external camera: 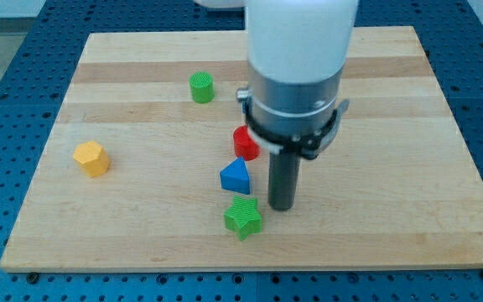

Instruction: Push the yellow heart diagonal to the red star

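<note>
A yellow block (pixel 90 158) sits near the view's left edge of the wooden board; it looks faceted and I cannot make out a heart shape. A red block (pixel 243 143) sits at mid board, partly hidden behind the arm, so its shape is unclear. My tip (pixel 282 207) rests on the board just right of the blue triangle (pixel 236 177) and the green star (pixel 243 218), below and right of the red block. The tip is far to the right of the yellow block and touches no block.
A green cylinder (pixel 201 87) stands toward the view's top, left of the arm. The arm's wide white and grey body (pixel 298 67) hides the board behind it. The board's bottom edge (pixel 241 267) runs close under the green star.
</note>
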Motion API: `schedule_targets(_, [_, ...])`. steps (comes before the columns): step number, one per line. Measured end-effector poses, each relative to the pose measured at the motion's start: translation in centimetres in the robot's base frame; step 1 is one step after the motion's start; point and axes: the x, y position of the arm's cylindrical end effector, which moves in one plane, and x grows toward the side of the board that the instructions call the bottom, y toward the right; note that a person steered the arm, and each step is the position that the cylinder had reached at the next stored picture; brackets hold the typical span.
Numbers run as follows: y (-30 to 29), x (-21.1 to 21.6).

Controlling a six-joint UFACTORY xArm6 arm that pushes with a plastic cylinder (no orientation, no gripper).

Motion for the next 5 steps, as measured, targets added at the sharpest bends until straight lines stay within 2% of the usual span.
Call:
schedule_targets(2, [3.7,-5.5])
schedule_targets(3, [7.7,-8.0])
schedule_targets(4, [8.0,-12.2])
schedule_targets(5, [5.7,-16.0])
